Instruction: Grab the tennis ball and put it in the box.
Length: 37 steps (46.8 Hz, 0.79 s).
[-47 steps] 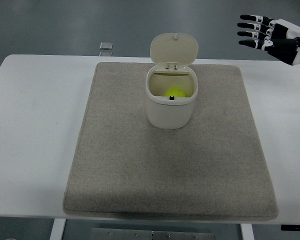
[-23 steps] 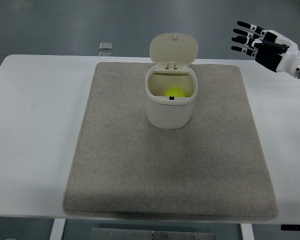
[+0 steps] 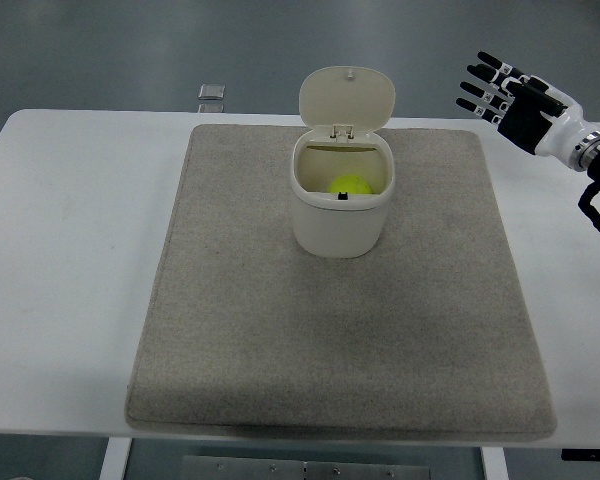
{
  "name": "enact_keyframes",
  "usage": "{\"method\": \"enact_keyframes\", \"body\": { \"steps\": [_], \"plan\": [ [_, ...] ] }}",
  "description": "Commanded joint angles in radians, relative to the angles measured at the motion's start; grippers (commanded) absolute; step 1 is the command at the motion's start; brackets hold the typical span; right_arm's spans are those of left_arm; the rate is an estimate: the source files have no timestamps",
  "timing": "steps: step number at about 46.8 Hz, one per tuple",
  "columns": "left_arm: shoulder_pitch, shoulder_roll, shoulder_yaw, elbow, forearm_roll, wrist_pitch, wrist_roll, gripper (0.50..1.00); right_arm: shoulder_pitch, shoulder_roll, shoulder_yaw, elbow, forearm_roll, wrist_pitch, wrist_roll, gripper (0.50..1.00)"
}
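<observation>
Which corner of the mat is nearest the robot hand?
The far right corner of the mat; the open right robot hand hovers just beyond it, away from the other three.

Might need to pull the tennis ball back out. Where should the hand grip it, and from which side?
From straight above: the tennis ball sits low inside the box, walls all around, lid hinged open behind. Probably pinch its exposed top; the right hand is open, nearest.

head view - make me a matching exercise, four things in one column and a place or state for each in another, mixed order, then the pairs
Things:
1. ball
2. lid
3. right hand
4. mat

Places or states:
A. flipped up, open
B. flat on the table, under the box
C. inside the box
D. in the air at upper right, fingers spread, empty

Pairs: 1-C, 2-A, 3-D, 4-B
</observation>
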<state>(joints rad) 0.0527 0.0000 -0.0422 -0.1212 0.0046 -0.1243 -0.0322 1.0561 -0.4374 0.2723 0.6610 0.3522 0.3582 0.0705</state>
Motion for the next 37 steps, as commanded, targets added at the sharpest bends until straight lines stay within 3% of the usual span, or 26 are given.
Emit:
{"method": "enact_keyframes", "body": {
  "steps": [1,37],
  "plan": [
    [-0.001,0.0,-0.001,0.0,0.0,0.0,0.0,0.996,-0.011,0.0,0.025,0.0,0.004,0.002,0.0,0.905],
    [0.001,0.0,-0.001,0.0,0.0,0.0,0.0,0.996,-0.013,0.002,0.028,0.005,-0.019,0.007,0.011,0.909]
  ]
}}
